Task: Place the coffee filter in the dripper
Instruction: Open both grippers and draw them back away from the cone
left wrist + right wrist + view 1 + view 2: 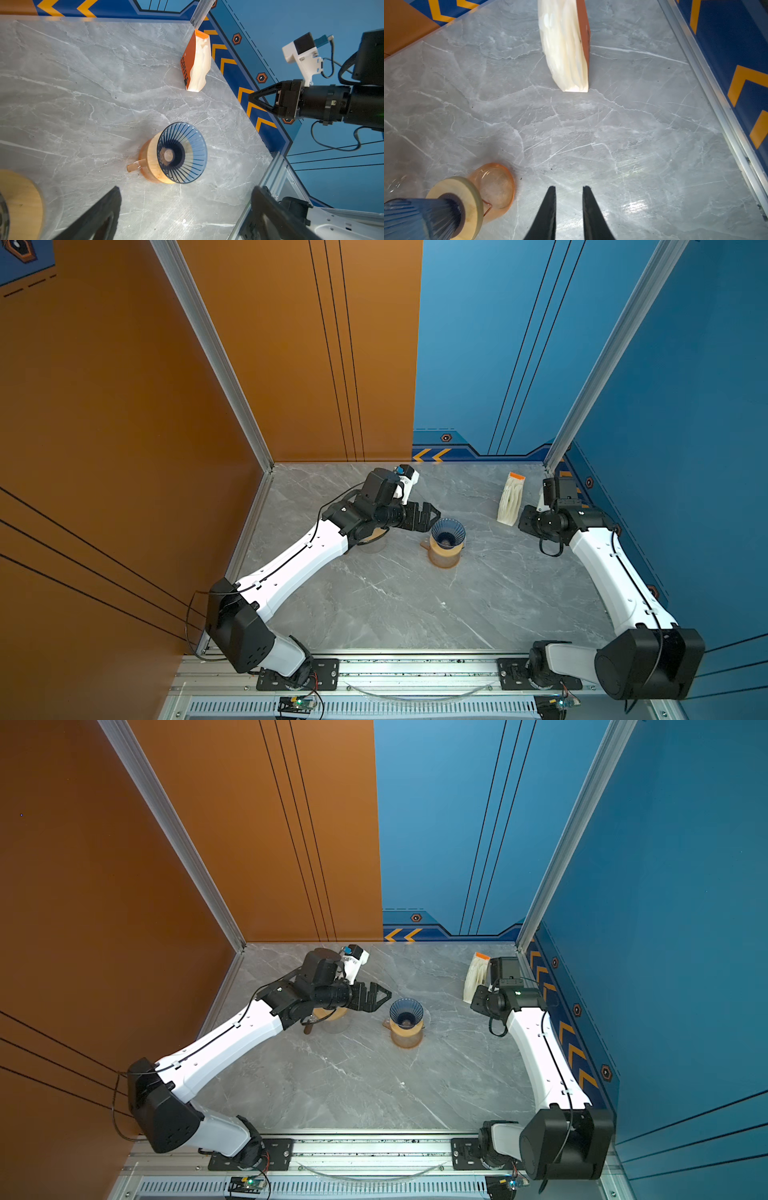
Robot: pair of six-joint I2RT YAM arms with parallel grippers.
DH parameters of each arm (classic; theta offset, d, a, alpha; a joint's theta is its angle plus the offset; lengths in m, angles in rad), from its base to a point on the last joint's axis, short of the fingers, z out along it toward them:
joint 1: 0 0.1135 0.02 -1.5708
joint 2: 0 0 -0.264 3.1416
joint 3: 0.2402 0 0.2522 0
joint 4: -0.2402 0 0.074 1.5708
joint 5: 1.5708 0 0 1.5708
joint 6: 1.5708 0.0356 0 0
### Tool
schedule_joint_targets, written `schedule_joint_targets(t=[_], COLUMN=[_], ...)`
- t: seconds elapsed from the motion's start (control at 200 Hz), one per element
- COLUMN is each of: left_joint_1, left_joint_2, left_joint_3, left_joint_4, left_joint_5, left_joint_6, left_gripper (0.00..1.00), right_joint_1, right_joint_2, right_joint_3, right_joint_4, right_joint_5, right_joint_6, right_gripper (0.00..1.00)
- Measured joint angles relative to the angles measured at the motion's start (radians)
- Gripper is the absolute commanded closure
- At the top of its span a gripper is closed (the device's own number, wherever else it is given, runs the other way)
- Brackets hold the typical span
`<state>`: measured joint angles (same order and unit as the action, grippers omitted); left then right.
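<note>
Pincers both empty: left pincer (187,188) gapes wide near dripper (181,152), right pincer (569,188) barely parted, touching nothing.

A grey marble-patterned tabletop (395,605) fills the booth floor. In both top views, orange wall panels (104,406) cover the left and half the back, and blue wall panels (685,406) the rest, with aluminium corner posts (208,344) between them. A chevron-marked skirting (432,455) lines the blue base. A soft glare (635,205), probably from overhead lighting, marks the stone.
</note>
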<state>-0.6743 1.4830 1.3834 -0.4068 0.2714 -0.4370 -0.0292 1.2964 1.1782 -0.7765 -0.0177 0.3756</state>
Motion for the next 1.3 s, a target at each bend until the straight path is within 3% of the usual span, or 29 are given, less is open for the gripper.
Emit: schedule_joint_targets(t=[0.295, 0.686, 1.302], left_joint_1=[0.000, 0.000, 0.002], left_joint_2=[0.000, 0.007, 0.095], left_joint_3=[-0.012, -0.027, -0.013], left_joint_4=[0.012, 0.046, 0.047], left_joint_5=[-0.014, -0.035, -0.034], left_joint_6=[0.039, 0.048, 0.048], left_gripper=[0.02, 0.02, 0.02], right_joint_1=[-0.050, -0.057, -0.089], right_joint_2=[0.187, 0.431, 0.632], right_joint_3=[0.004, 0.147, 0.293], right_joint_4=[0.104, 0.179, 0.206], right_joint_5=[-0.051, -0.057, -0.031], right_joint_6=[0.010, 0.026, 0.060], right_gripper=[0.86, 0.88, 0.90])
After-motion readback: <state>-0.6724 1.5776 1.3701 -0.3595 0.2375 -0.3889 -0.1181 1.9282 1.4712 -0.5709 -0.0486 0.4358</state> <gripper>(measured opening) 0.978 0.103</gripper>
